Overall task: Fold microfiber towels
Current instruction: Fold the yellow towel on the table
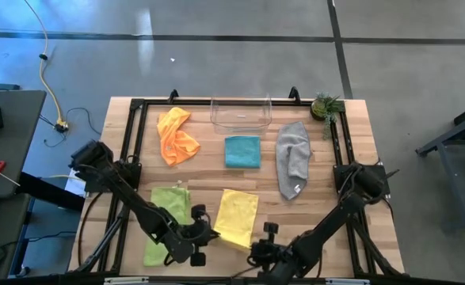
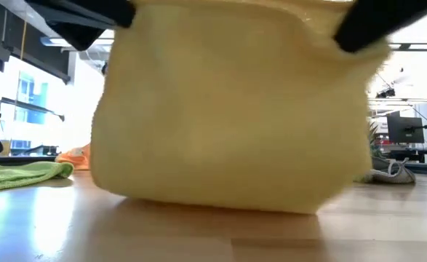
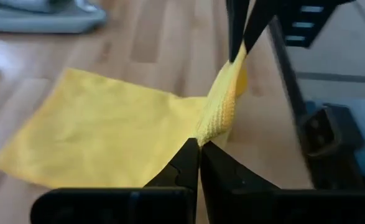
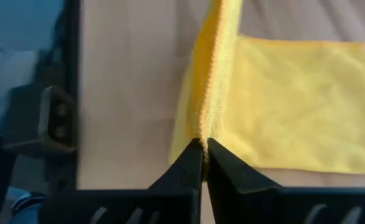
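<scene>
Bright even light; floor (image 1: 161,39) glare; low view's yellow towel (image 2: 228,109) close, blurred.

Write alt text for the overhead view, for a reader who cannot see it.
Two dark robot arms reach over a wooden table, the left hand and right hand each shut on a near corner of a yellow towel. A lime green towel lies beside it; orange, teal and grey towels lie beyond, before a clear bin.
</scene>
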{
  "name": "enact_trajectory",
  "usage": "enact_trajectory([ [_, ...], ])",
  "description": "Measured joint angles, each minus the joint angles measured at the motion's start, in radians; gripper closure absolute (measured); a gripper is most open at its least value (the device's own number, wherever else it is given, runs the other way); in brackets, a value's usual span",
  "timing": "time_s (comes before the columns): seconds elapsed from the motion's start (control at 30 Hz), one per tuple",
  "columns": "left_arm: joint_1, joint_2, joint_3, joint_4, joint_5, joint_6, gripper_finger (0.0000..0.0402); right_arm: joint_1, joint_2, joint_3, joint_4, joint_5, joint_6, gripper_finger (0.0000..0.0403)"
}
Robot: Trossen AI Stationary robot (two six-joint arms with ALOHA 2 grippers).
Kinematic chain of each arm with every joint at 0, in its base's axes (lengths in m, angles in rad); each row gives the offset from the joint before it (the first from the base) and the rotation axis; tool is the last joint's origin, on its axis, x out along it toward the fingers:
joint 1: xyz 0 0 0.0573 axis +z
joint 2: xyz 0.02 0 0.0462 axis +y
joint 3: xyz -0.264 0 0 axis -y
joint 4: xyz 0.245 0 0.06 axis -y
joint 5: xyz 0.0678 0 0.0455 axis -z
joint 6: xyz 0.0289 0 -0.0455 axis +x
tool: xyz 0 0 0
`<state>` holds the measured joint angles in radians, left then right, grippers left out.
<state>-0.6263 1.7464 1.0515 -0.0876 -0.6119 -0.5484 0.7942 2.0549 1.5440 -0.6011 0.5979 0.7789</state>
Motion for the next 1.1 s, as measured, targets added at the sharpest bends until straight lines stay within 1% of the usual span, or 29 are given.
enact_trajectory([
  [0.17, 0.011, -0.057, -0.001, -0.073, -0.089, 0.003, 0.0401, -0.037, -0.057, 0.0, -0.081, 0.032, 0.007, 0.0403],
  [0.37, 0.078, -0.063, -0.001, -0.163, -0.097, -0.021, 0.0401, -0.105, -0.081, -0.001, -0.191, 0.02, 0.008, 0.0403],
  [0.47, 0.115, -0.055, -0.014, -0.166, -0.092, -0.025, 0.0401, -0.137, -0.082, -0.001, -0.256, 0.012, 0.04, 0.0403],
  [0.57, 0.152, -0.056, -0.039, -0.132, -0.091, -0.025, 0.0401, -0.164, -0.082, -0.001, -0.307, 0.012, 0.072, 0.0403],
  [0.67, 0.184, -0.055, -0.06, -0.115, -0.068, -0.025, 0.0401, -0.188, -0.082, -0.001, -0.333, 0.007, 0.077, 0.0403],
  [0.83, 0.226, -0.048, -0.092, -0.074, -0.038, -0.025, 0.0401, -0.233, -0.081, -0.029, -0.332, -0.01, 0.078, 0.0403],
  [0.97, 0.256, -0.048, -0.12, -0.059, -0.002, -0.033, 0.0401, -0.267, -0.08, -0.07, -0.291, -0.045, 0.077, 0.0403],
  [1.1, 0.277, -0.048, -0.151, -0.01, 0.024, -0.036, 0.0401, -0.293, -0.08, -0.103, -0.257, -0.07, 0.07, 0.0403],
])
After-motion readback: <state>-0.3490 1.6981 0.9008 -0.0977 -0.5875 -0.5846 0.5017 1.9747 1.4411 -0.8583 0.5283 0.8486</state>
